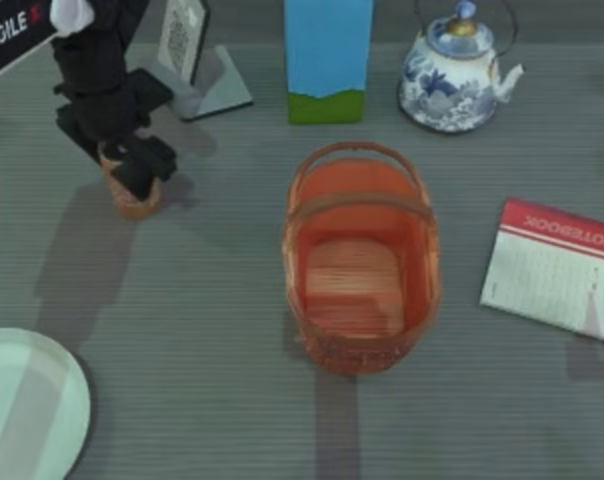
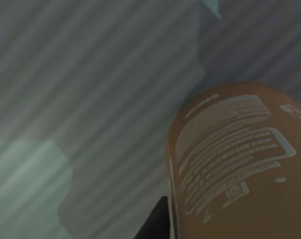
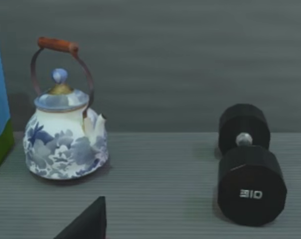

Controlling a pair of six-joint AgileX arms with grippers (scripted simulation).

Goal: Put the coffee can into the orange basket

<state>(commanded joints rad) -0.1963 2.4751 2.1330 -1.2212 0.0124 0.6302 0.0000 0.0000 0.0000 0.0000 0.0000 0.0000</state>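
The left claw (image 1: 132, 172) sits over the small tan-brown coffee can (image 1: 130, 197) at the grey ribbed counter's (image 1: 202, 300) upper left, seemingly closed on it, so the grasp step looks in hand. Next comes a lift and a carry rightward to the oval orange woven basket (image 1: 422, 300) at centre. The right arm stays out of the top view.

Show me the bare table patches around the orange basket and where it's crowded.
Free: the wide strip between the coffee can under the left gripper and the orange basket; the near edge from the pale plate rightward; a narrower gap between basket and notebook. Crowded: the far edge, with card stand, carton, teapot.
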